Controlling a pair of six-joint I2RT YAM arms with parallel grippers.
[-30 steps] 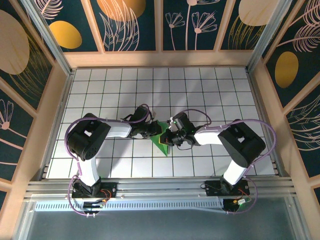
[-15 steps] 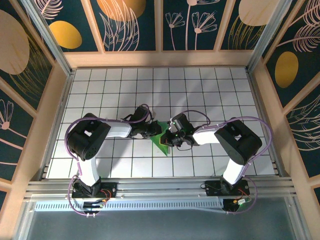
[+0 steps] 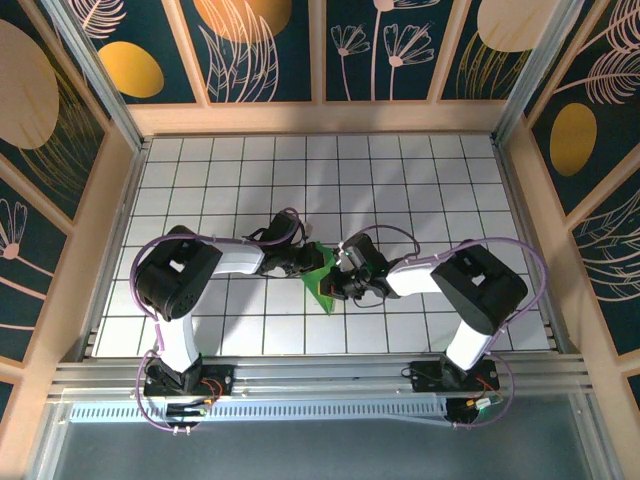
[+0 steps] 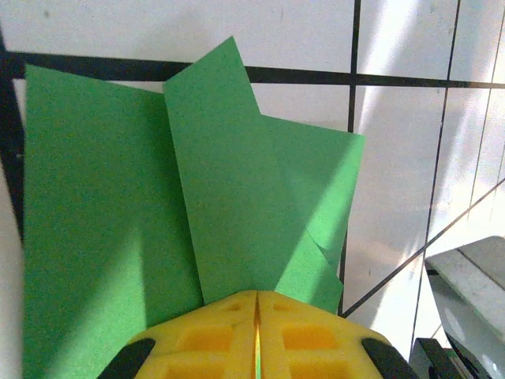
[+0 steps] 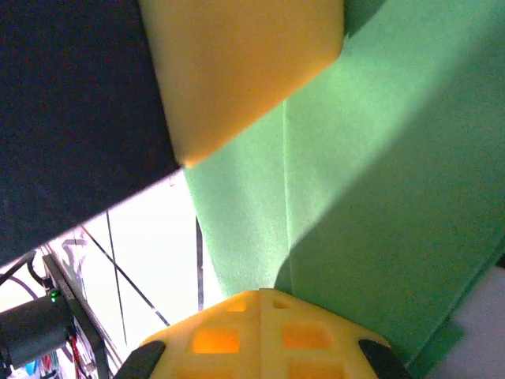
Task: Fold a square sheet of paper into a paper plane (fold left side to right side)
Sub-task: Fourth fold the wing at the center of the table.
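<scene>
**Both end effectors pinch the part-folded green sheet at mid-counter**

The white-tiled counter (image 3: 420, 180) has open tiles on every side of the work, and its wooden walls stand well apart. The green sheet (image 3: 322, 287) lies at centre frame with its flaps layered and its long axis running from upper to lower frame, narrowing toward the lower end. The left end effector (image 3: 304, 262) is closed on its left edge and the right end effector (image 3: 340, 281) on its right edge. A left-to-right fold likely falls to the left arm.

We see the right tool (image 3: 337, 284) has crept toward 6 o'clock, still at the green sheet (image 3: 318, 285).
</scene>
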